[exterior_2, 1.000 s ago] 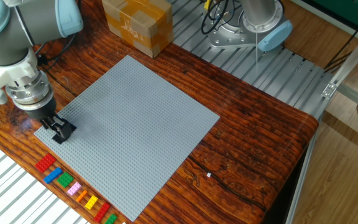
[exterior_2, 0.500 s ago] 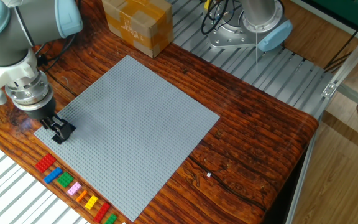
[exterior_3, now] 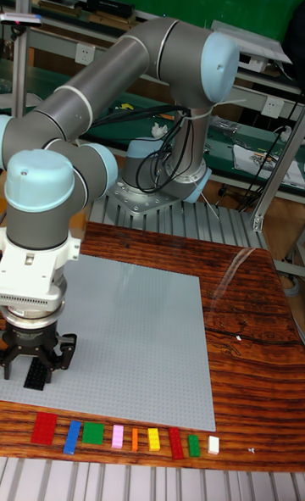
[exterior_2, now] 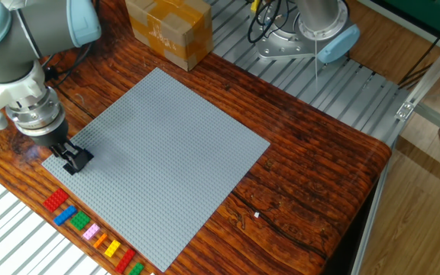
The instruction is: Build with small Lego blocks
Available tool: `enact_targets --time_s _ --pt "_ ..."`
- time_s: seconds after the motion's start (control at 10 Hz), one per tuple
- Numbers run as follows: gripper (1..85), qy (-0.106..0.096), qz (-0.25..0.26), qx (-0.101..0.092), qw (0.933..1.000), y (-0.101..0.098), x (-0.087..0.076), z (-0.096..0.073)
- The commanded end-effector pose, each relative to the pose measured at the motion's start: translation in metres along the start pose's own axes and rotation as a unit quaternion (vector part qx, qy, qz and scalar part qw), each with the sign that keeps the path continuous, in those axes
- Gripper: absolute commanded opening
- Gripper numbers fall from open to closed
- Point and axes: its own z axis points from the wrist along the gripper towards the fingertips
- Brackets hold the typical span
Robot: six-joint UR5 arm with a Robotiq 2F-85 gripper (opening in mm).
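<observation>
The gripper [exterior_3: 36, 371] is hanging over the near-left corner of the grey baseplate [exterior_3: 135, 331], and its two black fingers [exterior_3: 64, 350] are closing narrowly around a black Lego brick [exterior_3: 36, 373]. The brick is sitting between them, its studded face showing in the tall fixed view. In the fixed view the gripper [exterior_2: 72, 160] is appearing at the same corner of the baseplate [exterior_2: 166, 153], but whether the brick is touching the plate cannot be told.

Just off the baseplate's near edge, on the wooden table [exterior_3: 254, 348], a row of small Lego bricks is lying side by side: a red brick [exterior_3: 44, 427] at the end nearest the gripper, then a blue brick [exterior_3: 73, 436], a green brick [exterior_3: 92, 434], a pink brick [exterior_3: 117, 436], a thin orange brick [exterior_3: 134, 439], a yellow brick [exterior_3: 153, 439], a second red brick [exterior_3: 175, 443], a small green brick [exterior_3: 193, 445] and a white brick [exterior_3: 213, 444].

At the baseplate's far side a brown cardboard box [exterior_2: 168, 30] is standing on the table.
</observation>
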Motion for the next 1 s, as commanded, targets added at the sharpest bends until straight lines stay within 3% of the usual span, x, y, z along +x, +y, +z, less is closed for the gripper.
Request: enact_targets --time_s 0.0,0.3,0.4,0.6,0.9 --pt "61.7 0.0 0.011 0.004 0.9999 0.001 -0.006 -0.005" --pt "56.7 -0.002 0.025 0.026 0.9994 -0.007 -0.009 -0.008" --pt "42.7 -0.003 0.052 0.031 0.9981 -0.006 -0.012 -0.011" --pt "25.3 0.007 0.099 0.028 0.9946 0.002 -0.011 -0.016" --pt "18.0 0.009 0.12 0.023 0.9925 0.008 -0.009 -0.018"
